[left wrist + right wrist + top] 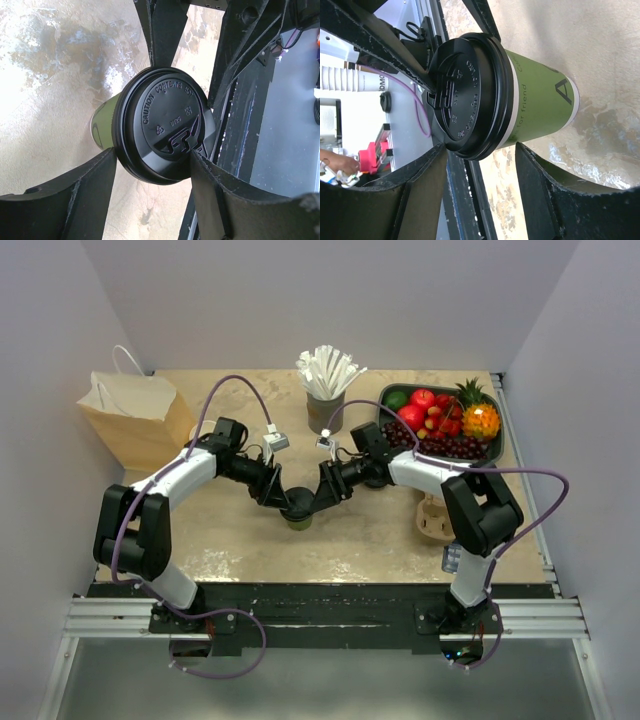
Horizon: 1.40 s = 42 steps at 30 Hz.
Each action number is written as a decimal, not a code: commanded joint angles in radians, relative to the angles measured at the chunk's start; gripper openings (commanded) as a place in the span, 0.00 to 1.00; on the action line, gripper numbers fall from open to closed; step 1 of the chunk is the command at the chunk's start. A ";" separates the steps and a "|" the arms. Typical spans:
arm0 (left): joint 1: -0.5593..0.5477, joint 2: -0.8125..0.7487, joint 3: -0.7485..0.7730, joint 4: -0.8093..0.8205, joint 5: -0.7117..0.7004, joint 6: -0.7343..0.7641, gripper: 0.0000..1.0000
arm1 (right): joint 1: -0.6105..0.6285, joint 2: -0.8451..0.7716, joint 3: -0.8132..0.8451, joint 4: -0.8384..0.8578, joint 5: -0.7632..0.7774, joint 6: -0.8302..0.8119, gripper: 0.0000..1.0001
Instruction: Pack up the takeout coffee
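The worktop carries a brown paper bag at the far left and a tray of fruit at the far right, with a grey cup of straws between them. The takeout coffee stands nearer the arms, at the middle, and both arms reach in over it.

The left end effector has its jaws about half apart and pressed on opposite sides of the black lid – a grip on the rim, as far as its own view shows. The right end effector is also part open and frames the cup, but contact cannot be judged.

The cup is probably light, and its thin paper wall would buckle under a hard squeeze. The lid is slick plastic, only pressed on, and could pop off if lifted by its edge. The safer hold is likely the cream band just under the lid – stiffest there. Whether it holds liquid is hidden, so keep it upright.
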 commanded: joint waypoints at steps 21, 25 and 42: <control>-0.007 0.043 -0.012 0.051 -0.085 0.014 0.63 | -0.012 -0.007 0.012 -0.010 0.123 -0.039 0.74; -0.007 0.047 -0.012 0.043 -0.083 0.022 0.63 | -0.010 -0.082 -0.022 0.083 0.062 -0.024 0.81; -0.007 0.052 -0.011 0.042 -0.086 0.019 0.63 | -0.013 -0.041 -0.025 -0.025 0.051 -0.070 0.75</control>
